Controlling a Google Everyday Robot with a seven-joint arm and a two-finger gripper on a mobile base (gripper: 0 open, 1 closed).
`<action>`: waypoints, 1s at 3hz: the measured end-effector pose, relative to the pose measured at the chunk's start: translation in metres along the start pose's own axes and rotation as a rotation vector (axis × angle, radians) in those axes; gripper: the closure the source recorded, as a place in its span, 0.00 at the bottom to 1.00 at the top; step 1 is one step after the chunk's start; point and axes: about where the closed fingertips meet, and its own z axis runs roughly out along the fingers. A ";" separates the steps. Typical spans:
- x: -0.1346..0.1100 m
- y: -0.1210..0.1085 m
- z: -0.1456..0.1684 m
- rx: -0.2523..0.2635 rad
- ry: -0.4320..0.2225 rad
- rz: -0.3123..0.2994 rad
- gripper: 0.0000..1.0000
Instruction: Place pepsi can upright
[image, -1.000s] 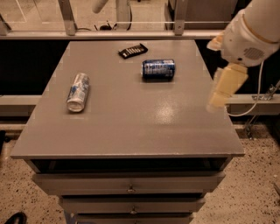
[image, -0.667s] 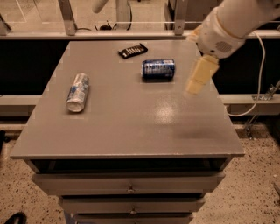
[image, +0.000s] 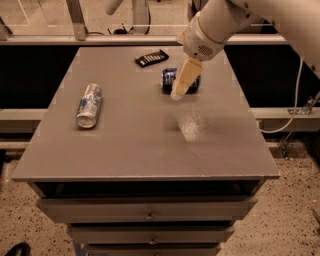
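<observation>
- Camera view: the gripper (image: 178, 91) hangs low over the table (image: 125, 150), right in front of the pepsi can (image: 168, 79). I cannot tell whether it is open or closed, and it seems to hold nothing.
- The pepsi can lies on its side just behind the gripper, partly hidden by it.
- Risk: a can on its side may roll away if nudged off-centre. A poor grip could let it slip or tip over when set down.
- Count: one pepsi can. One silver can (image: 89, 105) lies well apart from the gripper, toward the table's left edge. One flat black object (image: 151, 58) sits beyond the gripper, near the far edge.
</observation>
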 end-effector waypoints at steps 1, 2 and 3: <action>-0.010 -0.017 0.036 -0.008 0.019 -0.026 0.00; -0.008 -0.033 0.063 -0.017 0.071 -0.047 0.00; 0.013 -0.047 0.078 -0.024 0.144 -0.049 0.00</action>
